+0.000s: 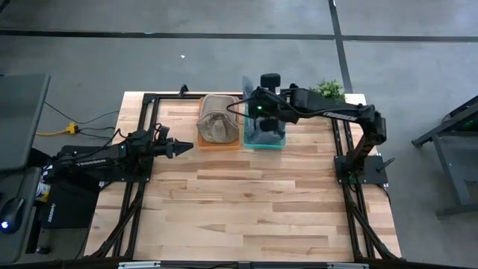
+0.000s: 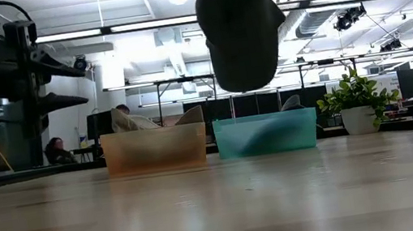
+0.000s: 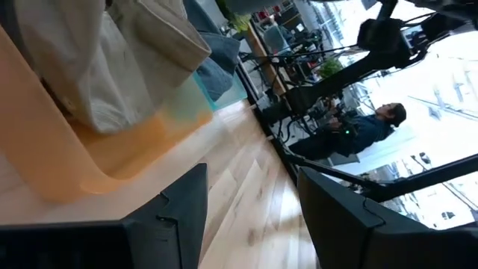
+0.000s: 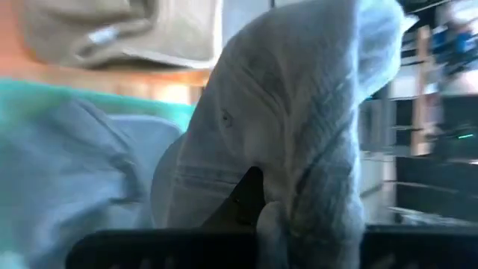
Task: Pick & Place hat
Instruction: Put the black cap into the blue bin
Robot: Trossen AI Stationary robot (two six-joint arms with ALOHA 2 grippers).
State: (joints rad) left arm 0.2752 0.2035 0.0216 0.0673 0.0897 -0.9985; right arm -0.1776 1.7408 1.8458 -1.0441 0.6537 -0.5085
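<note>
My right gripper [image 1: 261, 113] is over the teal bin [image 2: 267, 134] at the far side of the table, shut on a grey-blue hat [image 2: 237, 35] that hangs well above the bin. Another grey-blue hat [image 4: 67, 164] lies in the teal bin. Beige hats [image 1: 216, 123] lie in the orange bin [image 2: 154, 150] to its left. My left gripper [image 1: 181, 147] is open and empty, level above the table. It points at the orange bin's near left corner [image 3: 112, 175]. My right gripper holds the grey-blue hat by a bunched fold of its cloth [image 4: 280, 205] from above, pointing down. One dark fingertip [image 4: 245, 196] shows against the cloth; the hat hides the other. The hat [image 2: 241, 61] hangs slack below the fingers, clear of the teal bin.
A potted plant [image 2: 357, 105] stands at the table's far right corner, right of the teal bin. Black frame rails [image 1: 146, 134] run along the table's left and right sides. Bare wood [image 1: 246, 202] spreads over the middle and near part of the table.
</note>
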